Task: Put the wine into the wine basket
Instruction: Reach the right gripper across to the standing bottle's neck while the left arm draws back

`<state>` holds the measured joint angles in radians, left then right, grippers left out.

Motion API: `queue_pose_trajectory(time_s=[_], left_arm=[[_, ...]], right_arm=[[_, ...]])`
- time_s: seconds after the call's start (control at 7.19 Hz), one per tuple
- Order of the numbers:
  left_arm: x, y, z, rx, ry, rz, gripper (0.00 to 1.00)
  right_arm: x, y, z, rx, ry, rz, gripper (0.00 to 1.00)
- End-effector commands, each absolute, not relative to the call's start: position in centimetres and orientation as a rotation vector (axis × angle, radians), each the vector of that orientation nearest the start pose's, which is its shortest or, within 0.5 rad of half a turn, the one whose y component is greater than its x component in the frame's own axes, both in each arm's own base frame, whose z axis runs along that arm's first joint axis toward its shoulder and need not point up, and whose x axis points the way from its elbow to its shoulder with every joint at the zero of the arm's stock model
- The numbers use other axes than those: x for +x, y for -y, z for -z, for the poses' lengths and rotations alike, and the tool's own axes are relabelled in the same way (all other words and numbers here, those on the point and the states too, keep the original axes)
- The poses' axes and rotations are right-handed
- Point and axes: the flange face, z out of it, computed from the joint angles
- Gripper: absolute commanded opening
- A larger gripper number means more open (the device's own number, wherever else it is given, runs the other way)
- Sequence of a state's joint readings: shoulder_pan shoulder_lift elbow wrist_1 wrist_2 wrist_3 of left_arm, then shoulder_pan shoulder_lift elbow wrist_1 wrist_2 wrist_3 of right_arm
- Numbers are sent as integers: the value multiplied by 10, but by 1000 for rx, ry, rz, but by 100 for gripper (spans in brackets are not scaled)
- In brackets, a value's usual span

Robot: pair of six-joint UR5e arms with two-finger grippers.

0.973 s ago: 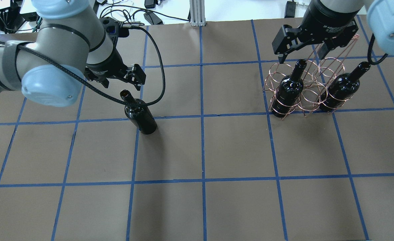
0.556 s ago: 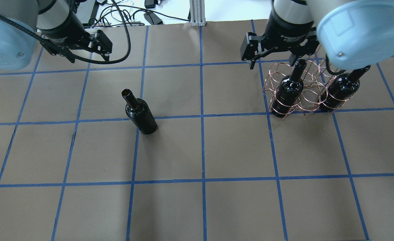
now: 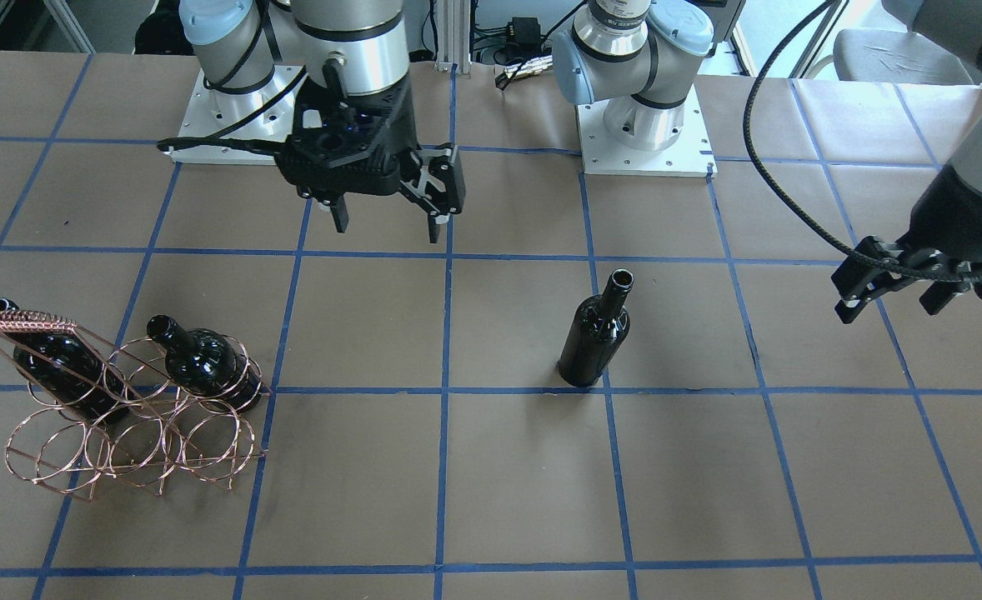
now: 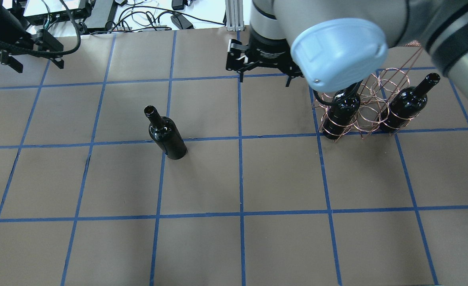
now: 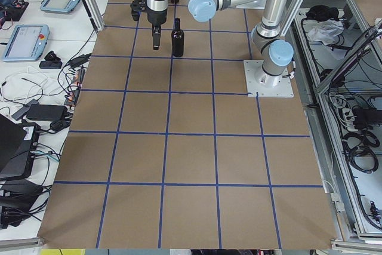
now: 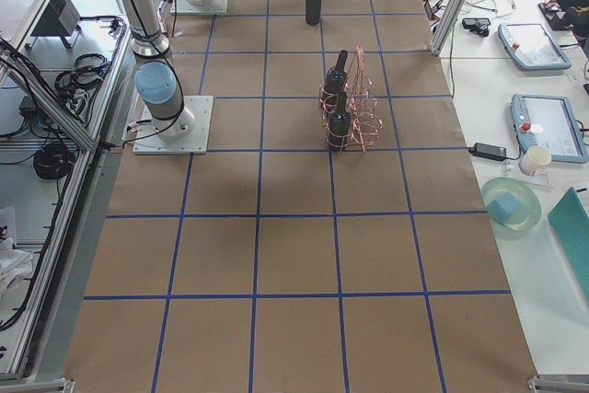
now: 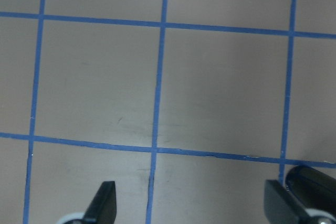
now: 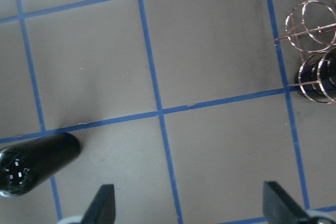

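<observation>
A black glossy wine bottle point(image 4: 166, 135) stands upright and alone on the table, left of centre; it also shows in the front view point(image 3: 595, 337) and at the right wrist view's lower left point(image 8: 37, 163). The copper wire wine basket point(image 4: 367, 115) point(image 3: 124, 433) stands at the right and holds two other black bottles point(image 4: 341, 111) point(image 4: 407, 101). My left gripper point(image 4: 39, 65) point(image 3: 887, 308) is open and empty, far to the left of the free bottle. My right gripper point(image 4: 263, 78) point(image 3: 387, 229) is open and empty, between the free bottle and the basket, behind both.
The table is brown paper with a blue tape grid. Both arm bases point(image 3: 645, 125) stand on white plates at the robot's edge. Cables and boxes point(image 4: 146, 18) lie beyond the far edge. The right arm's elbow point(image 4: 337, 51) hides part of the basket from overhead.
My left gripper has drawn away from the free bottle's neck to the far left. My right gripper has moved left from above the basket. The bottles have not moved.
</observation>
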<state>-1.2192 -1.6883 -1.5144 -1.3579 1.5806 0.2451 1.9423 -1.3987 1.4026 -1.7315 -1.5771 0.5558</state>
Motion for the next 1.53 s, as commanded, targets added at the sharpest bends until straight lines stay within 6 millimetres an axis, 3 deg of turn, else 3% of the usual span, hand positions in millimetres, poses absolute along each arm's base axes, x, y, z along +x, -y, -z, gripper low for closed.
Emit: queue_pose_trajectory(time_s=[0.0, 0.42, 0.56, 0.83, 1.25, 1.39], left_arm=[[83, 563, -470, -181, -3079, 188, 100], [83, 562, -470, -187, -3084, 194, 100], [84, 562, -470, -190, -3083, 193, 100], [85, 562, -469, -190, -3084, 189, 100], [85, 563, -467, -190, -3086, 190, 100], [85, 563, -467, -190, -3086, 190, 100]], right_arm=[[399, 478, -491, 331, -3027, 210, 100], [500, 450, -449, 333, -2948, 246, 100], [523, 454, -433, 368, -2919, 248, 100], [532, 455, -435, 403, -2861, 201, 100], [538, 474, -388, 376, -2924, 185, 100], [533, 484, -390, 388, -2902, 218, 100]])
